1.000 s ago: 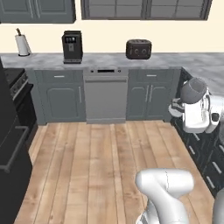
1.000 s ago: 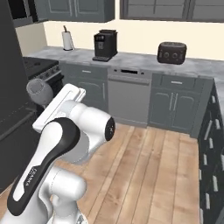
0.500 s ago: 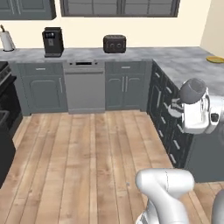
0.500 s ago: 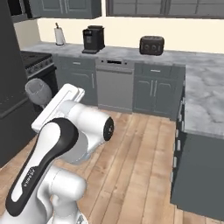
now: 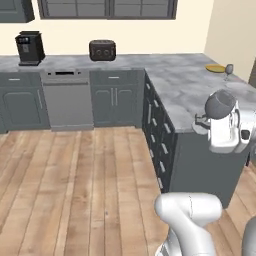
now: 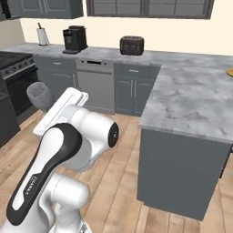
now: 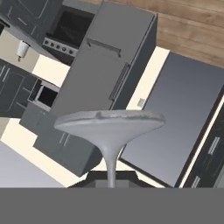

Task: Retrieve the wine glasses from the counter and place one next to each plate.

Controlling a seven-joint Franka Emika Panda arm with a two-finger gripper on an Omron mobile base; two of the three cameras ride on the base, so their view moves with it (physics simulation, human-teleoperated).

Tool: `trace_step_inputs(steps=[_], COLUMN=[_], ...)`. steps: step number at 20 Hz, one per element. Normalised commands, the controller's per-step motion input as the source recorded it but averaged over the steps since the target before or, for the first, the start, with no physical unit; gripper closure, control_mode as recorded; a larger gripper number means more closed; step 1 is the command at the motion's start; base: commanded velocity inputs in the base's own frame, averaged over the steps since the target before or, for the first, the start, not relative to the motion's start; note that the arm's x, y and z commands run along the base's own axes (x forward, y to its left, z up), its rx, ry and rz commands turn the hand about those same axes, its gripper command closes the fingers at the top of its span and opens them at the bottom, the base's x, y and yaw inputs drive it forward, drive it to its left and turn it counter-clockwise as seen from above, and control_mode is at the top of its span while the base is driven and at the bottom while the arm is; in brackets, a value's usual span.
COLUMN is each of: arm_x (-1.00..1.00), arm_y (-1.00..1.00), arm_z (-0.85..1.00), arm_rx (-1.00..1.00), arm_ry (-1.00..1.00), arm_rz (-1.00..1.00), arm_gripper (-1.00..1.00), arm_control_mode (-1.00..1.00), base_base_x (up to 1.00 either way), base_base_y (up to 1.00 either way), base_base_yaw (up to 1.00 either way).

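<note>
**Pincer clenched on a wine glass stem**

Pincer (image 7: 111,181) is being kept clenched on the stem of a wine glass (image 7: 109,131), whose grey-tinted bowl is being carried sideways beside the arm above the wooden floor (image 5: 75,185). A second wine glass (image 5: 229,69) is being left upright on the marble counter (image 5: 185,90), just beside the yellow-orange plate (image 5: 215,68).

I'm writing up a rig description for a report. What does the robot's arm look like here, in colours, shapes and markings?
The arm is built of glossy white rounded segments with a black band along one link bearing small grey lettering, too small to read. A round dark cap marks one joint. In the left base view the hand is a white boxy block with dark details. No loose cables show.
</note>
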Motion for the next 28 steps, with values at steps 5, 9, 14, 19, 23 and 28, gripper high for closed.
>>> trace_step_inputs(steps=[5, 9, 14, 19, 23, 28], arm_x=[0.0, 0.0, 0.0, 0.0, 0.0, 0.0], arm_y=[0.0, 0.0, 0.0, 0.0, 0.0, 0.0], arm_z=[0.0, 0.0, 0.0, 0.0, 0.0, 0.0], arm_rx=[0.0, 0.0, 0.0, 0.0, 0.0, 0.0], arm_ry=[0.0, 0.0, 0.0, 0.0, 0.0, 0.0], arm_rz=[0.0, 0.0, 0.0, 0.0, 0.0, 0.0], arm_gripper=[1.0, 1.0, 1.0, 1.0, 1.0, 1.0], arm_control_mode=[1.0, 1.0, 1.0, 1.0, 1.0, 1.0], base_base_x=[0.17, 0.06, 0.0, 0.0, 0.0, 0.19], base_base_y=[-1.0, -1.0, -1.0, -1.0, -1.0, -1.0], base_base_yaw=[0.0, 0.0, 0.01, 0.03, 0.1, 0.22])
